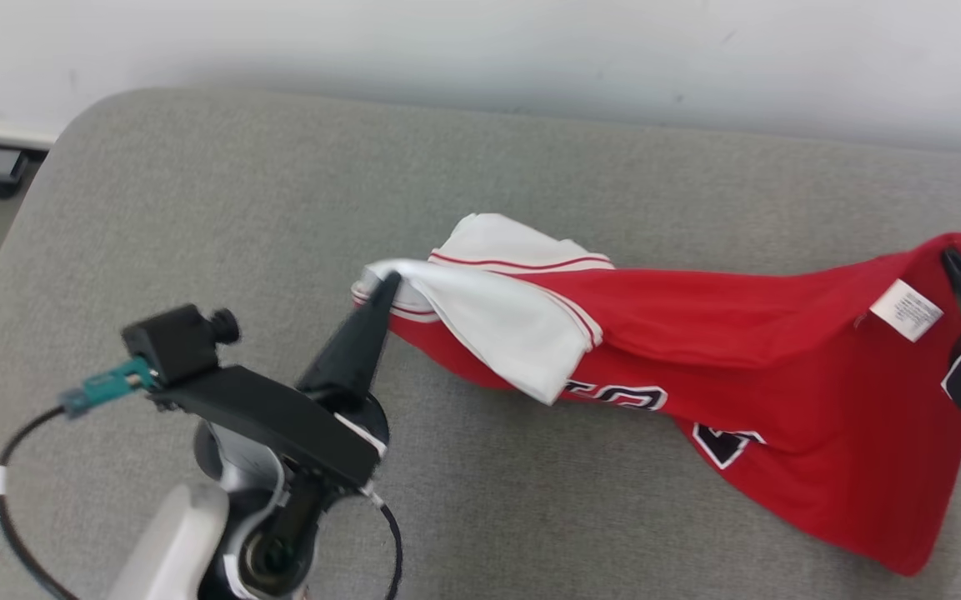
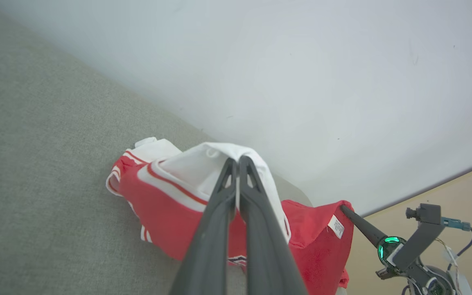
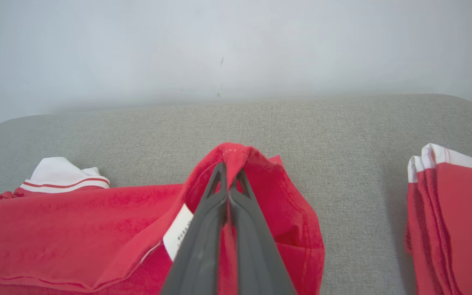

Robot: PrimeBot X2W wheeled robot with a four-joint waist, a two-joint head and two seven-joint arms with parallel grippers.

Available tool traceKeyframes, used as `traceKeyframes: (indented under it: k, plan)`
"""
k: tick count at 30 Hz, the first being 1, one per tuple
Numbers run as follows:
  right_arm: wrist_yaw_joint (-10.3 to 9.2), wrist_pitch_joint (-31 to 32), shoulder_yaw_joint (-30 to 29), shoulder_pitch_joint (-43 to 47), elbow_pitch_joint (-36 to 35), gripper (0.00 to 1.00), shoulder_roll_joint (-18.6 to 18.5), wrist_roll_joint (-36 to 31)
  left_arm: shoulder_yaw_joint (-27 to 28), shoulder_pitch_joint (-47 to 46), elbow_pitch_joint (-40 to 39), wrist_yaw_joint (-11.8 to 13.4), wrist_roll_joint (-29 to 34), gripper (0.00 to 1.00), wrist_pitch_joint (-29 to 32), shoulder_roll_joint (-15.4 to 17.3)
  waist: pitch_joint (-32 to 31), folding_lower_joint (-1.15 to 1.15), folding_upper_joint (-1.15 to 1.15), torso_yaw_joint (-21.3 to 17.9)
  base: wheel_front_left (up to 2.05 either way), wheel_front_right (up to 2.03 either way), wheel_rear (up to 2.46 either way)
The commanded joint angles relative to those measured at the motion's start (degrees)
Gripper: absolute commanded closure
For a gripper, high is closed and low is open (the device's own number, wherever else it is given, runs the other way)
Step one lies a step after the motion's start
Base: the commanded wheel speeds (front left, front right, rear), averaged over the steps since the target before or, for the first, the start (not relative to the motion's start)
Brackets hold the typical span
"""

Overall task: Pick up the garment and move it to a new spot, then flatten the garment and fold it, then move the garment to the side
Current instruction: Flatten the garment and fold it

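Head view: the red shirt [image 1: 738, 333] hangs stretched across the middle and right of the frame, low over the grey cushion [image 1: 197, 208]. The left gripper [image 1: 386, 283], centre-left, is pinched closed on the white sleeve [image 1: 505, 325]. The right gripper [image 1: 951, 257], at the right edge, is closed on the red hem beside the white label [image 1: 905, 308]. The shirt's long axis runs left to right from one gripper to the other, and its lower edge sags toward the lower right.

Left wrist view: both fingers meet on the white sleeve edge at frame centre. The red body trails off to the lower right, where the other gripper holds the far corner.

Right wrist view: the fingers clamp a peak of red cloth at centre, and the shirt runs off to the lower left. A second, folded red cloth [image 3: 452, 213] lies well apart at the right edge. Laying the shirt flat probably means lowering both ends together along that axis.
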Motion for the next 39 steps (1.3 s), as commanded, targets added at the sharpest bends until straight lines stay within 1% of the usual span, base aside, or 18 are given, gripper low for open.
traceKeyframes:
  k: [1,7,13,16,20,21,26,30,33,36,39]
  plan:
    - [-0.05,-0.68,0.43,0.05,-0.47,1.00,0.12,0.99,0.91,-1.20,-0.04,0.32,0.40,1.00,-0.83,0.32,-2.10,0.00,0.00,-1.98,0.00,0.00,0.00]
    - [-0.05,-3.05,2.02,-1.95,-1.24,1.00,0.42,1.97,4.57,-5.57,0.79,1.07,0.10,1.00,-3.18,-0.55,-4.67,0.00,0.00,-4.09,0.00,0.00,0.00]
    - [-0.05,-5.09,1.98,-6.16,-0.90,1.00,0.97,3.52,7.37,-11.49,2.19,1.78,-0.17,1.00,-4.86,-1.58,-6.17,0.00,0.00,-5.55,0.00,0.00,0.00]
    - [-0.05,-5.34,2.20,-8.17,-0.50,1.00,0.64,4.12,8.42,-14.47,3.19,1.96,-0.65,1.00,-5.25,-2.09,-6.37,0.00,0.00,-6.06,0.00,0.00,0.00]
    - [-0.05,-4.08,4.19,-12.06,1.02,1.00,0.33,5.78,10.52,-19.18,5.10,2.80,-1.56,1.00,-5.55,-2.63,-5.39,0.00,0.00,-7.46,0.00,0.00,0.00]
    - [-0.05,-4.08,4.19,-12.06,1.02,1.00,0.33,5.78,10.52,-19.18,5.10,2.80,-1.56,1.00,-5.55,-2.63,-5.39,0.00,0.00,-7.46,0.00,0.00,0.00]
    - [-0.05,-3.11,7.23,-17.98,5.68,1.00,-0.07,7.30,11.98,-26.36,10.74,3.82,-0.60,1.00,-5.95,-2.68,-3.11,0.00,0.00,-8.93,0.00,0.00,0.00]
    - [-0.05,-3.58,10.07,-22.47,10.16,1.00,-0.03,7.89,12.29,-31.89,16.26,3.73,-0.21,1.00,-6.48,-2.89,-0.57,0.00,0.00,-9.96,0.00,0.00,0.00]
    - [-0.05,-4.36,13.60,-26.53,13.40,1.00,-0.68,7.05,12.29,-36.33,19.62,3.78,0.13,1.00,-6.46,-2.90,2.17,0.00,0.00,-10.88,0.00,0.00,0.00]
    - [-0.05,-6.12,14.99,-31.35,17.16,1.00,0.03,7.70,10.73,-41.14,23.16,3.88,3.68,1.00,-6.81,-1.47,5.20,0.00,0.00,-11.28,0.00,0.00,0.00]
    - [-0.05,-8.83,14.42,-36.15,20.65,1.00,0.10,6.56,8.20,-45.96,26.27,4.49,7.49,1.00,-7.13,-0.72,8.47,0.00,0.00,-10.71,0.00,0.00,0.00]
